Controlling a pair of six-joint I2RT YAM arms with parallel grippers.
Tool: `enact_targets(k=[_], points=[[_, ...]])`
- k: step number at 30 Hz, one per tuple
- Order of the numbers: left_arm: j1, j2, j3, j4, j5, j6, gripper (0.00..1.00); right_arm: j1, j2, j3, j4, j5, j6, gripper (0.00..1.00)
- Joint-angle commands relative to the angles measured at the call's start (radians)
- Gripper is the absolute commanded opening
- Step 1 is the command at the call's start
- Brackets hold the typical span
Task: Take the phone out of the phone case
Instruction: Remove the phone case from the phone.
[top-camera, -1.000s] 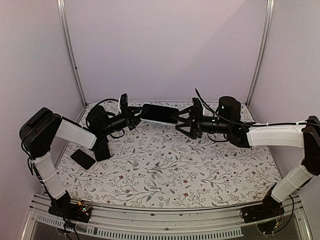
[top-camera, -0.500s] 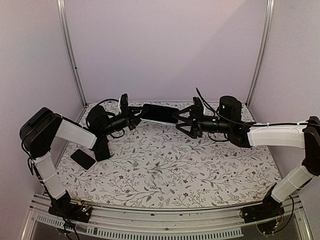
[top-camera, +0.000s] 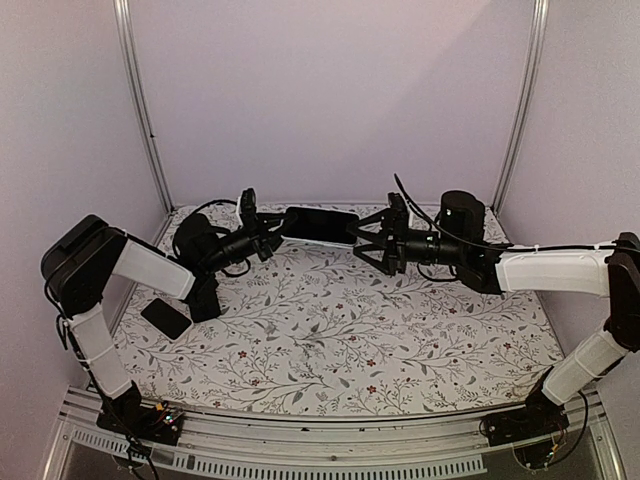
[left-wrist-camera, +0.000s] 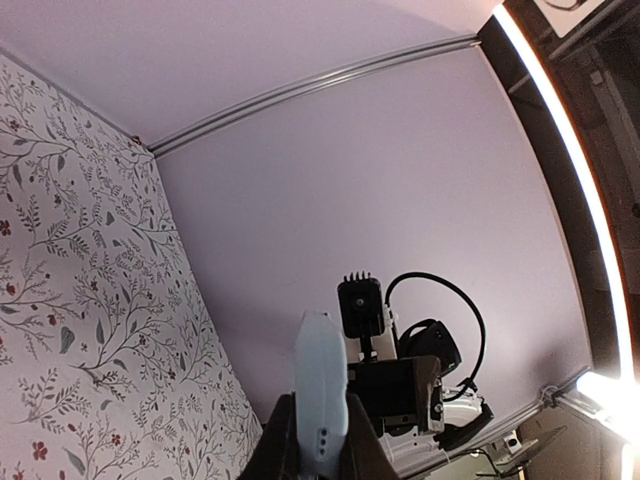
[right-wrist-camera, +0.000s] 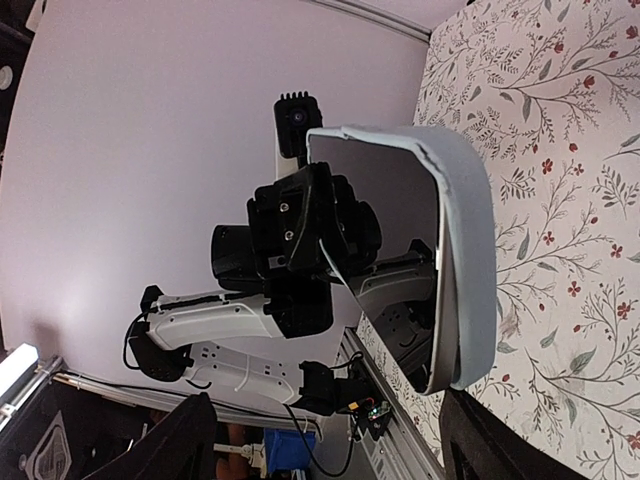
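Note:
The phone (top-camera: 320, 225), in its case, hangs in the air above the back of the table. It looks dark from above. My left gripper (top-camera: 272, 235) is shut on its left end. In the left wrist view the pale blue case edge (left-wrist-camera: 322, 390) stands clamped between my left gripper (left-wrist-camera: 318, 452) fingers. My right gripper (top-camera: 366, 241) is open at the phone's right end, its fingers spread either side of it. In the right wrist view the glossy screen (right-wrist-camera: 385, 240) and the pale case rim (right-wrist-camera: 470, 260) face my right gripper (right-wrist-camera: 325, 405), whose fingers stand wide apart and touch nothing.
A flat black rectangular object (top-camera: 165, 317) lies on the floral table cover (top-camera: 330, 330) at the left, beside the left arm. Purple walls and metal posts (top-camera: 140, 110) close in the back and sides.
My right arm has drawn slightly to the right, and the phone has stayed put in the left gripper. Both grips are unchanged.

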Motion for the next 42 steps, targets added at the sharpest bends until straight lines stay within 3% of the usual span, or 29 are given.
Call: enact_targets(k=[1,13,20,25,35,42], points=[[-0.038,-0.016,-0.009,0.104,0.054,-0.012,0.0,-0.017,0.017,0.029,0.023,0.025,-0.005,0.79],[-0.022,-0.042,0.007,-0.064,0.114,0.176,0.0,-0.032,-0.018,0.019,0.026,0.017,0.004,0.79],[-0.021,-0.027,0.018,-0.014,0.151,0.14,0.0,-0.034,0.006,0.015,0.04,0.005,0.012,0.79],[-0.023,-0.007,-0.005,0.101,0.083,0.016,0.0,-0.032,0.028,0.017,0.046,-0.007,0.015,0.79],[-0.004,-0.064,-0.044,-0.053,-0.081,0.069,0.0,-0.028,0.004,0.0,0.036,-0.001,0.006,0.79],[-0.006,-0.053,-0.037,-0.03,-0.109,0.041,0.0,-0.026,0.0,-0.005,0.033,0.001,0.007,0.79]])
